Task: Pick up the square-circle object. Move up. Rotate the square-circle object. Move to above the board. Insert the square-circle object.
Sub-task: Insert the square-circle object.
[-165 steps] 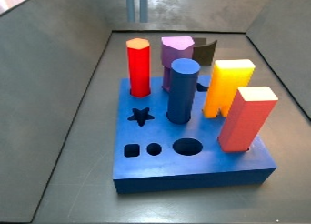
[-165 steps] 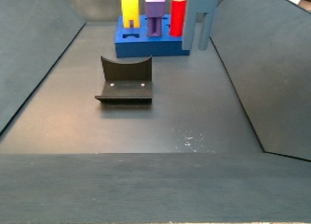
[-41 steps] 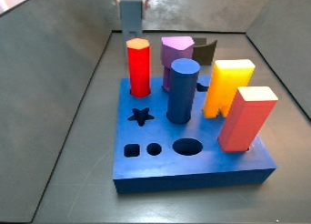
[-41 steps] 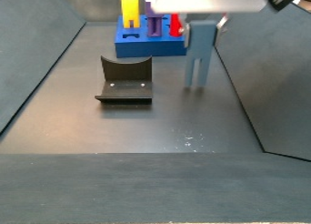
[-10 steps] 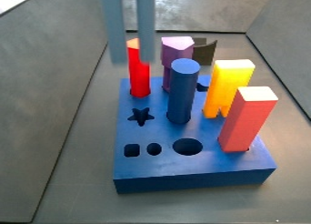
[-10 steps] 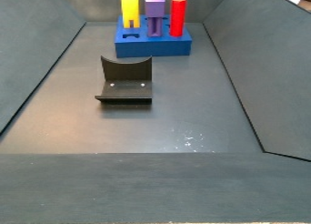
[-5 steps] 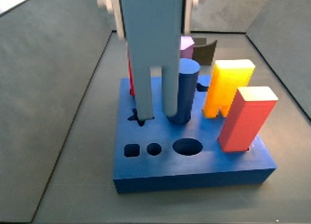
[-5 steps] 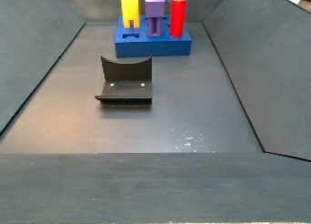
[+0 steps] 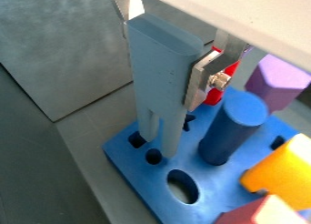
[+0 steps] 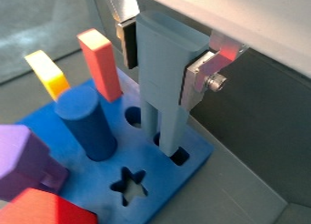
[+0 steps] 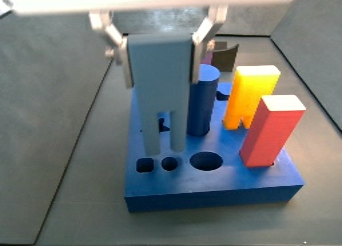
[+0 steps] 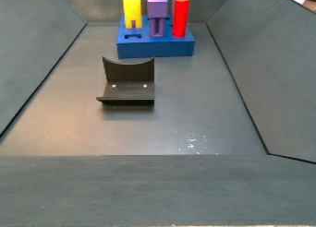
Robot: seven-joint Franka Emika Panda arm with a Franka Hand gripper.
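A: Status of gripper (image 11: 160, 45)?

B: Closed on the square-circle object (image 11: 160, 75), silver fingers (image 9: 202, 73) clamped on either side of its broad upper body. Held upright, prongs down, directly above the board (image 11: 214, 188).

A: Why that orientation?

B: Prongs must enter the small square hole (image 11: 144, 165) and small round hole (image 11: 168, 164) at the board's front edge, so the obj hangs vertical w/ the prong pair lined along those two holes.

A: In yet?

B: Judging by both wrist views, tips are still above the board, not yet in the holes. In a side view the prongs end just above them.

A: Neighbours?

B: Dark blue cylinder (image 11: 203, 98) just beside; orange peg (image 11: 274, 130) further off. Fixture (image 12: 127, 81) well apart from the board, unused.
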